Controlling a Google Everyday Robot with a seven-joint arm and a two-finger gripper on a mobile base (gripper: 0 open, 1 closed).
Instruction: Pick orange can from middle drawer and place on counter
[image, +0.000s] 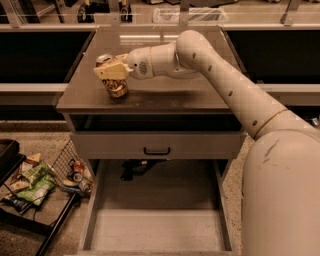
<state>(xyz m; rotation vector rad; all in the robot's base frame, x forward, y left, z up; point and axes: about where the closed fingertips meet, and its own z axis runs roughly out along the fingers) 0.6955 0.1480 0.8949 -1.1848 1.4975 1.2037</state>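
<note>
The orange can (118, 88) stands on the counter (165, 92) near its left front part, leaning slightly, with its silver top (104, 59) showing. My gripper (112, 71) reaches in from the right and its pale fingers (106, 73) are opening around the can's upper half. The can's bottom touches the counter. The middle drawer (160, 227) is pulled open below, and its pale floor holds a black object at the back.
A closed grey drawer front with a black handle (157, 150) sits just under the counter. A wire basket with snack packets (35, 180) lies on the floor at the left. My arm (235, 95) crosses the counter's right half. Dark shelves flank the cabinet.
</note>
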